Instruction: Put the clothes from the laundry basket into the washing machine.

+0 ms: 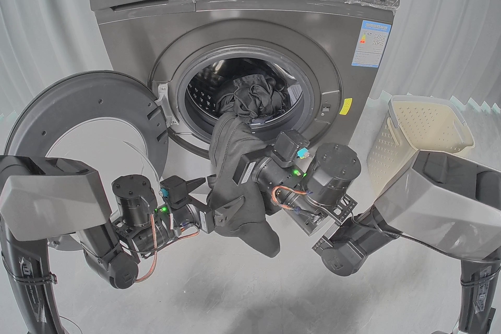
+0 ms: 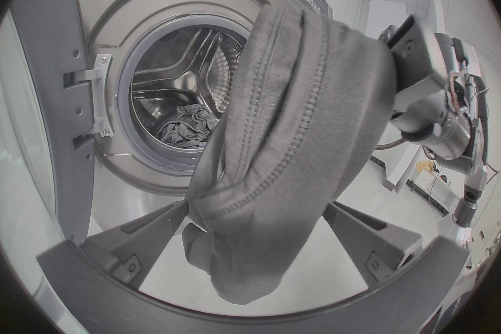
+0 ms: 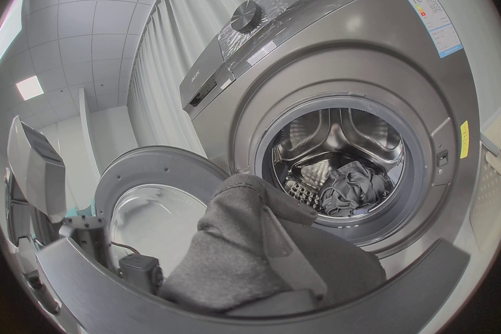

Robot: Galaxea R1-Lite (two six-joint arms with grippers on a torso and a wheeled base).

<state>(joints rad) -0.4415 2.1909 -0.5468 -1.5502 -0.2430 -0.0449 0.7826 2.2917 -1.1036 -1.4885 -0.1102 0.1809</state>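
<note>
Head view: right gripper [image 1: 234, 163] pinches the garment [image 1: 229, 139], left gripper [image 1: 218, 195] spread around it; best lift the hanging tail over the drum [image 1: 202, 90] lip.

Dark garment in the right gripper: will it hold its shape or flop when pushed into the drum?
Probably floppy: the dark garment hangs limp below the right gripper, folds drooping. Likely light, since one pinch seems to carry it. Its hanging tail could catch on the washing machine opening rather than slide in.
</note>
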